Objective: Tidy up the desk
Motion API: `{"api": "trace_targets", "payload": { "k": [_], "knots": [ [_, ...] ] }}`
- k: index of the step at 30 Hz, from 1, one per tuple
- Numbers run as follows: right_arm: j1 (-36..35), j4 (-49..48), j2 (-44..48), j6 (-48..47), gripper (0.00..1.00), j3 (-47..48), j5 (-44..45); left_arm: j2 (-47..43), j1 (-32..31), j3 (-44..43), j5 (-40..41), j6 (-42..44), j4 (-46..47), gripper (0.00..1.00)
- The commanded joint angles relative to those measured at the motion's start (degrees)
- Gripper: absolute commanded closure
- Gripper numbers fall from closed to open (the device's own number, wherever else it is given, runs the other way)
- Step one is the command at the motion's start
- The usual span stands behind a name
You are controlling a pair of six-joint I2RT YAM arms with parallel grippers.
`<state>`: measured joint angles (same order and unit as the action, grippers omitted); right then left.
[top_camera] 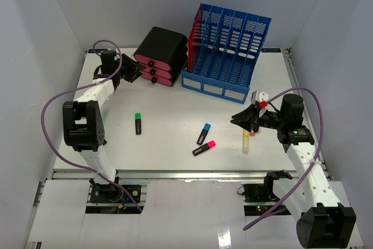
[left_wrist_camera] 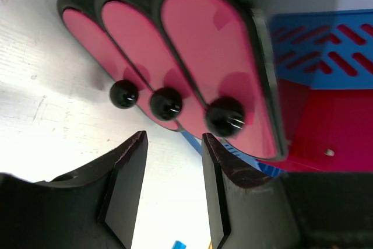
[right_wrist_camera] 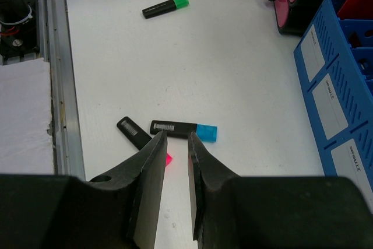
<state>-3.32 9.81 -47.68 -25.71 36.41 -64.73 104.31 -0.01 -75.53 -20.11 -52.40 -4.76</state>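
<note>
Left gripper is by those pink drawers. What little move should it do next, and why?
Probably nudge forward and a bit sideways, so the nearest knob ends up between its fingers. The left gripper is open and empty. That knob, on the closest pink drawer, sits just past one fingertip rather than in the gap.
</note>
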Motion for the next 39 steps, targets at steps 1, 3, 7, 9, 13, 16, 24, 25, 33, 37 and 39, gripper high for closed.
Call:
{"api": "trace_targets", "payload": {
  "k": [1, 3, 7, 9, 13, 16, 24, 25, 33, 37, 39],
  "knots": [
    [0.66, -1.63, 0.46, -0.19, 0.73, -0.73, -1.19, 3.68, -0.08, -3.63, -3.58, -0.25, -2.92, 0.47],
    [0.76, -1.55, 0.33, -0.21, 0.73, -0.65, -1.03, 5.08, -0.08, -4.87, -4.35, -0.09, -3.12, 0.47],
    [0.69, -1.59, 0.00, -0.26, 0.73, -0.64, -0.97, 7.13, -0.08, -7.27, -5.64, 0.63, -3.50, 0.44],
    [0.69, -1.59, -0.13, -0.30, 0.73, -0.73, -0.93, 7.48, -0.08, -7.99, -6.33, 0.85, -3.50, 0.42],
    [0.77, -1.61, -0.41, -0.39, 0.73, -0.73, -0.75, 8.21, -0.08, -10.30, -7.54, 1.16, -3.50, 0.36],
    [0.89, -1.54, -0.48, -0.39, 0.73, -0.73, -0.66, 8.59, -0.08, -11.15, -8.06, 0.92, -3.50, 0.34],
    [1.26, -1.63, -0.47, -0.39, 0.73, -0.73, -0.71, 8.27, -0.08, -10.06, -8.43, 1.03, -3.70, 0.33],
    [1.30, -1.63, -0.40, -0.39, 0.73, -0.73, -0.74, 7.88, -0.08, -9.45, -8.14, 1.22, -3.60, 0.33],
    [1.45, -1.57, -0.19, -0.30, 0.73, -0.81, -1.22, 3.82, -0.08, 0.13, -10.44, 1.48, 6.73, 0.41],
    [1.53, -1.58, -0.04, -0.30, 0.73, -0.90, -1.27, 4.91, -0.08, 1.34, -14.55, 0.60, 11.40, 0.48],
    [1.58, -1.54, -0.13, -0.30, 0.73, -0.90, -1.36, 5.37, -0.08, 1.71, -15.90, 0.00, 13.73, 0.50]
  ]
}}
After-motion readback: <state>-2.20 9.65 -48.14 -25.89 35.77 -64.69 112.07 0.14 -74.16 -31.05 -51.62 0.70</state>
